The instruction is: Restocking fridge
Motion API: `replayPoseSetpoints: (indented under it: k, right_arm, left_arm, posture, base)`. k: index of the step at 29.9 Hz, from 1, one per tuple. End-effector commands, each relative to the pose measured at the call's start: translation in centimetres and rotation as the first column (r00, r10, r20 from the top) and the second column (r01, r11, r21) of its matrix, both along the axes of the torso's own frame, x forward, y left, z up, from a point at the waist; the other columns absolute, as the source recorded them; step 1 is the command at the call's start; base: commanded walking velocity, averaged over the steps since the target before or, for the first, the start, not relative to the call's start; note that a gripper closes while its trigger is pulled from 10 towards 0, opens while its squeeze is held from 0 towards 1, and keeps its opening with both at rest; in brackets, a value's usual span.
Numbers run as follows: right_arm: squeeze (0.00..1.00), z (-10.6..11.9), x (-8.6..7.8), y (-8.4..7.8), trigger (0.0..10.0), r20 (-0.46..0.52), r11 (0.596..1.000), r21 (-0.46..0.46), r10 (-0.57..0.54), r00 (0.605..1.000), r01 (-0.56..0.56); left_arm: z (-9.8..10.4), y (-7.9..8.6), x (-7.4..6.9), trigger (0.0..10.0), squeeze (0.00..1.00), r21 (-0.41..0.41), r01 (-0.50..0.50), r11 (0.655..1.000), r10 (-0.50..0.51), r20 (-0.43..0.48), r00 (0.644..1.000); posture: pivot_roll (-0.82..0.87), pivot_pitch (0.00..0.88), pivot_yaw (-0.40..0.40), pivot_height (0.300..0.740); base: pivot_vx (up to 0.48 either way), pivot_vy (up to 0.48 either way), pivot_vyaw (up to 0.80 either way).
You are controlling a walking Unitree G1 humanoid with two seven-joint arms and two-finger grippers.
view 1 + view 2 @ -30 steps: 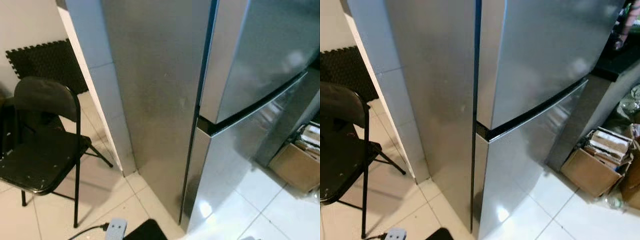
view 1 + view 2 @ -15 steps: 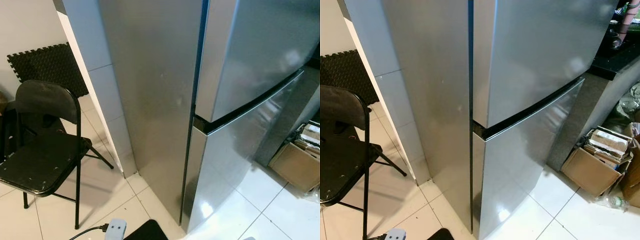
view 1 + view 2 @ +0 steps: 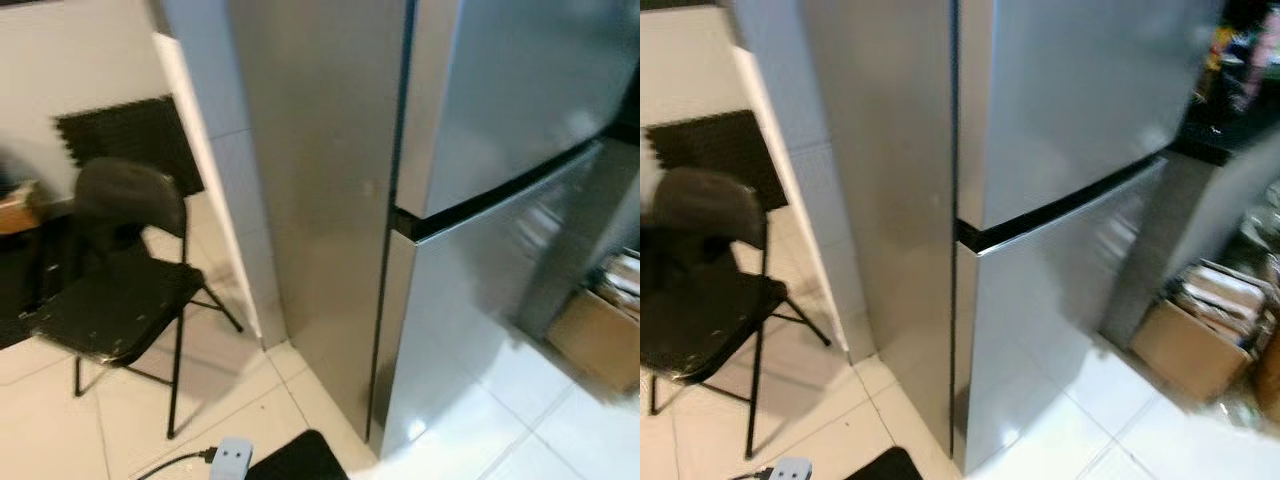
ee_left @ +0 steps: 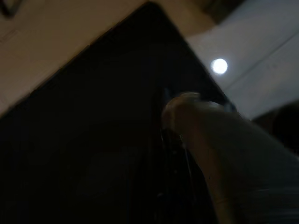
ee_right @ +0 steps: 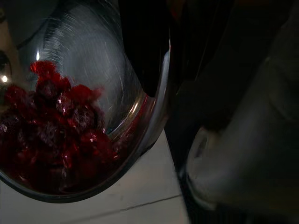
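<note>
White tile floor [image 3: 110, 430] under me: fridge [image 3: 480, 230], black folding chair [image 3: 125, 300], cardboard box [image 3: 1185, 345].

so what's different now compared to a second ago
Only the head camera has swung, and the picture has blurred: the black folding chair and fridge sit further right in frame. Nothing itself moved. Both fridge doors stay shut, and the right pincer holds the steel bowl of red berries.

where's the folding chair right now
The black folding chair stands on the tiled floor at the robot's left, beside the white wall corner next to the closed fridge.
</note>
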State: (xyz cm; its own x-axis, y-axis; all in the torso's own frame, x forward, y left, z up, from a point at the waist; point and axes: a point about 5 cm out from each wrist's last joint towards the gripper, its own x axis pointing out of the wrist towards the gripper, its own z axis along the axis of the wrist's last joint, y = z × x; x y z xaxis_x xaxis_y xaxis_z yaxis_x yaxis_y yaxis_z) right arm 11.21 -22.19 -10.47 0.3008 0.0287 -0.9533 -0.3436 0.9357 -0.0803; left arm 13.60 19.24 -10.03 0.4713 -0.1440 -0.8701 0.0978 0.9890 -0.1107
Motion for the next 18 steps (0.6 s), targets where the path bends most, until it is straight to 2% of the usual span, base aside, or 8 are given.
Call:
replayPoseSetpoints:
  k: [1,8,18]
  right_arm:
    - [0.0,-0.23,-0.47,0.52,10.0,-0.016,1.0,0.01,0.022,1.0,-0.021]
    - [0.0,-0.2,-0.42,0.45,10.0,-0.016,1.0,0.007,0.024,1.0,-0.024]
    - [0.0,-0.22,-0.52,0.43,10.0,-0.019,1.0,0.009,0.021,1.0,-0.021]
  left_arm:
    - [-0.21,0.01,-0.54,10.0,0.0,0.005,0.016,1.0,-0.015,-0.029,0.999]
    - [-0.18,0.03,-0.36,10.0,0.0,0.016,0.007,1.0,-0.007,-0.026,1.0]
    - [-0.15,0.38,-0.5,10.0,0.0,0.028,0.026,0.999,-0.025,-0.025,0.999]
  posture:
    - [0.02,0.0,0.007,0.74]
    - [0.02,0.0,0.004,0.74]
    - [0.01,0.0,0.006,0.74]
  base:
    - [-0.311,0.0,0.0]
    - [-0.301,0.0,0.0]
    - [0.0,0.0,0.0]
